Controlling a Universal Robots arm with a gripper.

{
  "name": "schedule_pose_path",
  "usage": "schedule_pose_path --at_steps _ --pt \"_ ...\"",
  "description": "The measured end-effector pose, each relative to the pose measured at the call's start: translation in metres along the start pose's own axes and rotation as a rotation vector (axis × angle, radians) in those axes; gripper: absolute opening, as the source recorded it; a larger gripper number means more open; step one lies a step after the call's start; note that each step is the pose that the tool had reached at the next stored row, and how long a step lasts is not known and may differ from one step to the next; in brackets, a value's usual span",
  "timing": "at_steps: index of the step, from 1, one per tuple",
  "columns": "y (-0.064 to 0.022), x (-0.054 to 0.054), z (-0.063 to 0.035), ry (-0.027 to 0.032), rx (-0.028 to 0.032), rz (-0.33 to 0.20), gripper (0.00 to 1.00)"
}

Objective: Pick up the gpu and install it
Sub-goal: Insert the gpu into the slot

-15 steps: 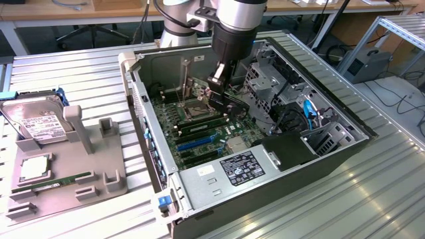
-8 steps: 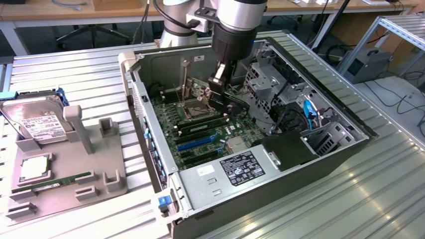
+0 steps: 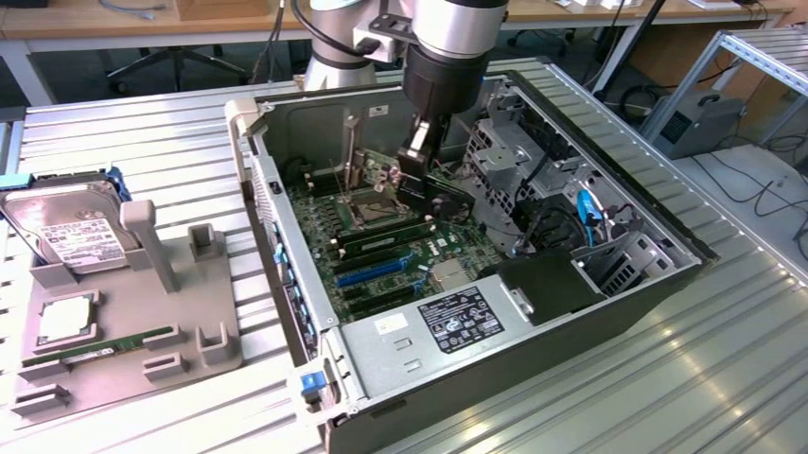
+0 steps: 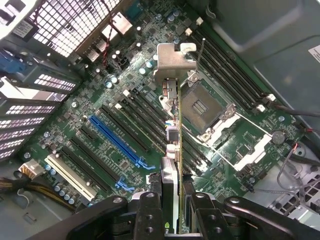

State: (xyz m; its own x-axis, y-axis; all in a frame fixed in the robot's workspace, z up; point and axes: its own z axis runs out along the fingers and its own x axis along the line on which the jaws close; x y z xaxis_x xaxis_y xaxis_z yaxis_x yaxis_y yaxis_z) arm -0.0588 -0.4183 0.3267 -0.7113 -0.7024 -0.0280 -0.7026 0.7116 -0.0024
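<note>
Exterior view: pickup done. gpu [image 3: 421,185] off the parts tray [image 3: 127,364], now gripped in gripper [image 3: 417,172] and hanging inside the open pc case [image 3: 505,322], above the motherboard [image 3: 378,246]. Sits approx at 12 o'clock of the blue slot [image 3: 370,271], close to the cpu socket [image 3: 375,204]. Install not done: card looks clear of the board, not seated in any slot, judging by the gap under it. Hard drive [image 3: 66,232] and memory stick [image 3: 108,345] left on tray, well apart at 9 o'clock of the case.

Wrist view: fingers [image 4: 150,212] closed on the gpu [image 4: 179,130], one each side of the thin card, pinching its near edge. Card seen edge-on, running from the fingers out to its silver bracket [image 4: 172,62] at the far end. Below it, cpu socket [image 4: 205,107] on one side, black slots and blue slot [image 4: 117,142] on the other. Card edge appears clearly slanted to the slots and offset from the blue one, over the strip betw slots and socket. Left to do, as judged: line up w/ a slot, lower, press home.
</note>
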Motion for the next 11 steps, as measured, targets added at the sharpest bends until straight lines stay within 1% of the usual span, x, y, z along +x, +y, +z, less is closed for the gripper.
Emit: schedule_pose_path --at_steps 11 --pt "0.0000 0.0000 0.0000 -0.0001 -0.0013 -0.047 0.27"
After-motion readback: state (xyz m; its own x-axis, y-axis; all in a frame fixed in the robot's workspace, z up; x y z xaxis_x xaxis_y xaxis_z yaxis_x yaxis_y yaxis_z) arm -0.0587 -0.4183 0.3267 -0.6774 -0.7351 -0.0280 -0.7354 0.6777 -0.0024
